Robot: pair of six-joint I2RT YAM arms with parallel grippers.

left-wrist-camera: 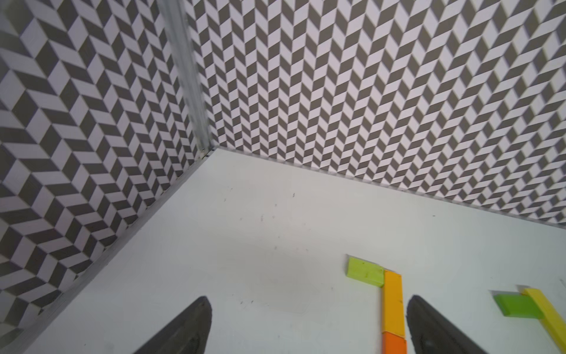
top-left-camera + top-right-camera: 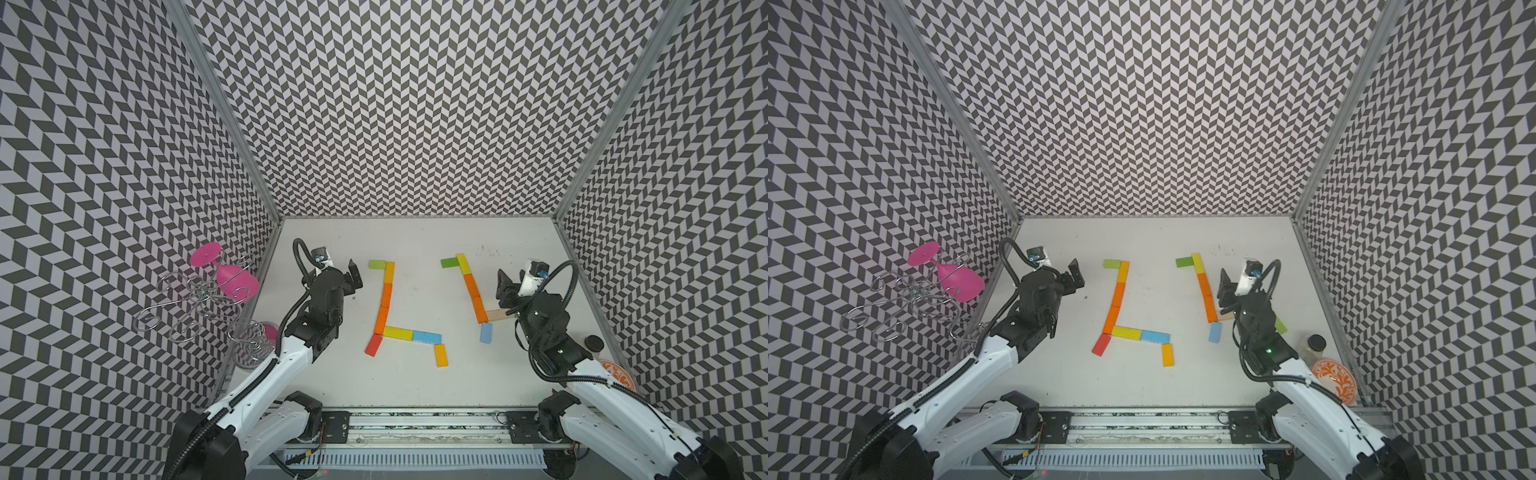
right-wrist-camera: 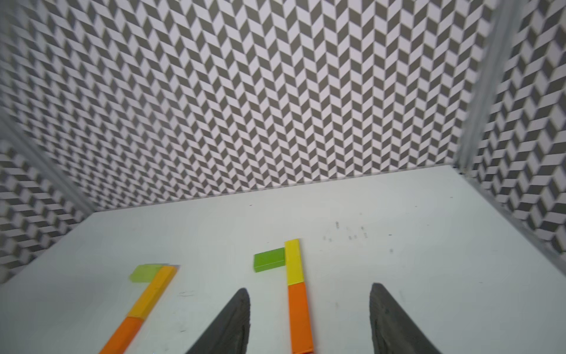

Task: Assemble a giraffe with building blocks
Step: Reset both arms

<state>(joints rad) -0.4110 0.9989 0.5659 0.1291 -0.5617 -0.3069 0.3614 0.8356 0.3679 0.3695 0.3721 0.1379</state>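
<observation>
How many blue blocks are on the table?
2. One blue block lies end to end with a yellow block; a second blue block lies at the near end of the orange row by the right arm, which may hide more.

The walls [image 2: 415,104] wore a black-and-white chevron pattern; the table [image 2: 415,382] was white. The blocks [image 2: 387,295] were green, yellow, orange, red and blue; the glass [image 2: 237,280] pink, the bowl [image 2: 1335,380] orange-patterned.
</observation>
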